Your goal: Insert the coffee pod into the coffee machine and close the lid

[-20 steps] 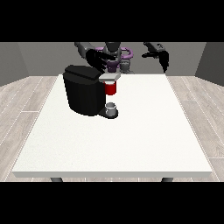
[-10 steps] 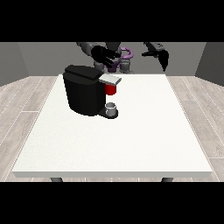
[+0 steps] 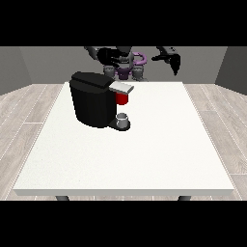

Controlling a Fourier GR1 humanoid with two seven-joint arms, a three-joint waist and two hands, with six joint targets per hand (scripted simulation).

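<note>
The black coffee machine point(image 3: 94, 99) stands on the white table point(image 3: 144, 144), left of centre. Its grey lid point(image 3: 121, 87) lies flat over the red pod holder point(image 3: 122, 98); the pod itself is hidden. A small grey cup point(image 3: 123, 119) sits on the machine's base under the holder. The hand at the view's left point(image 3: 110, 57) hovers above and behind the machine, fingers relaxed, touching nothing. The hand at the view's right point(image 3: 170, 59) hangs high over the table's far edge, fingers pointing down, holding nothing.
The robot's purple and grey torso point(image 3: 129, 67) stands behind the table's far edge. Wooden floor surrounds the table on both sides.
The hand at the view's left has lifted up and back from the lid, which now lies flat. The hand at the view's right has risen higher.
</note>
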